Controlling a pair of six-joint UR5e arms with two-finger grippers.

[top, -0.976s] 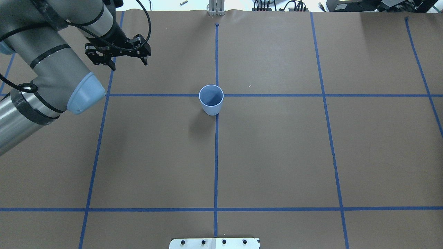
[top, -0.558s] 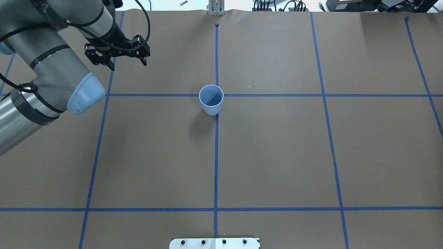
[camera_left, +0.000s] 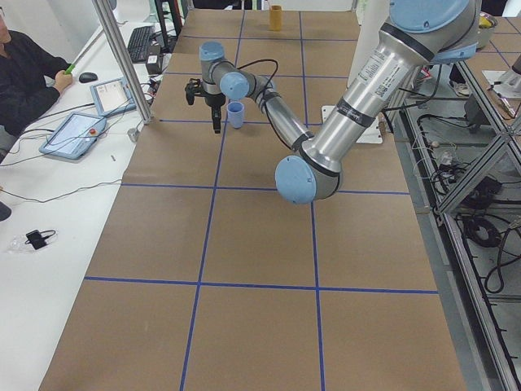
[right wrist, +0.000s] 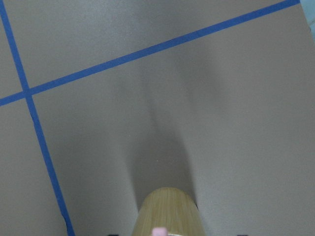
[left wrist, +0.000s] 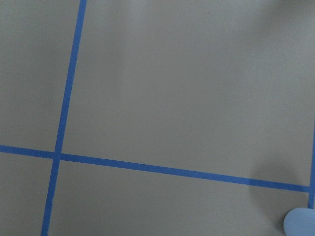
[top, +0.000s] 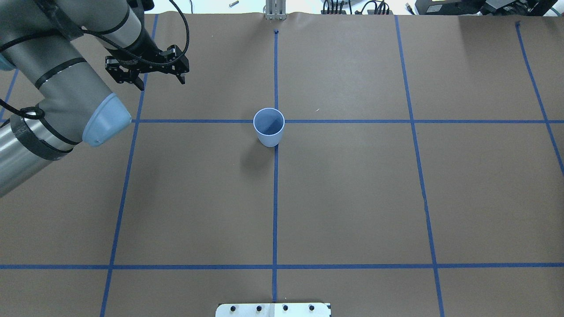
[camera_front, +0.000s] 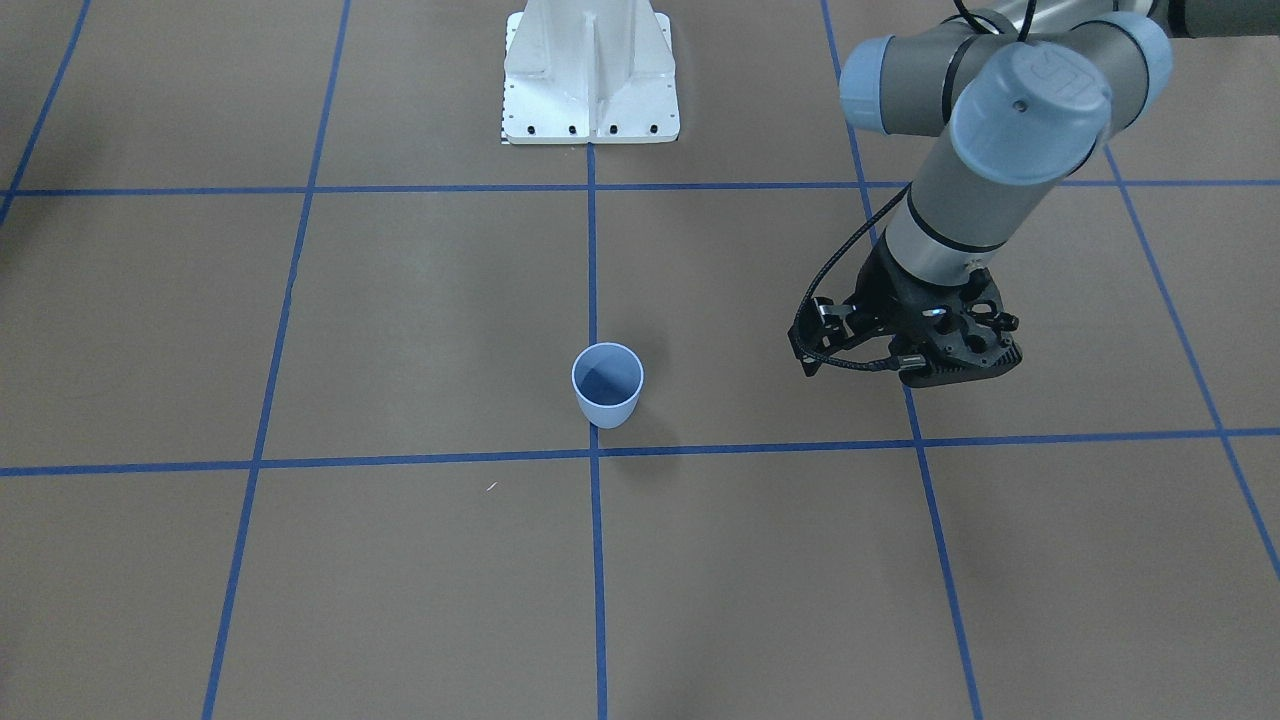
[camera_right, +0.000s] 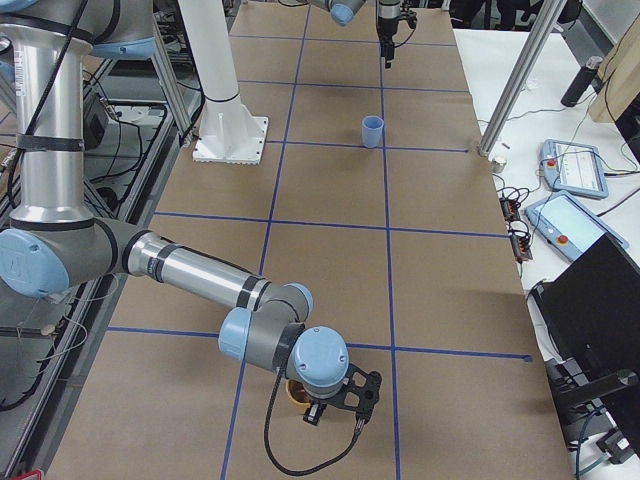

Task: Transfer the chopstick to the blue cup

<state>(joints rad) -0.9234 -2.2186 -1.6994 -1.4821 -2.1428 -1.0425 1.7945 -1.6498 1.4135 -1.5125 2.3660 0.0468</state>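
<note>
The blue cup (top: 269, 127) stands upright on the brown table at the crossing of two blue tape lines; it also shows in the front view (camera_front: 607, 385), the side views (camera_left: 236, 114) (camera_right: 372, 131) and the left wrist view's corner (left wrist: 300, 221). My left gripper (top: 162, 82) is open and empty, above the table to the cup's left and farther out. My right gripper (camera_right: 335, 400) hangs over a bamboo-coloured holder (camera_right: 297, 393) at the table's right end; it is open, though I cannot tell whether it is closing. In the right wrist view a pink chopstick tip (right wrist: 158, 231) shows over the holder (right wrist: 167, 209).
The white robot base plate (camera_front: 590, 80) stands at the table's near edge. Blue tape lines grid the brown paper. A metal post (camera_right: 515, 90) and a white desk with tablets (camera_right: 570, 170) border the far side, where a person (camera_left: 24, 73) sits.
My left gripper has hardly moved, still open. The cup has not moved.
</note>
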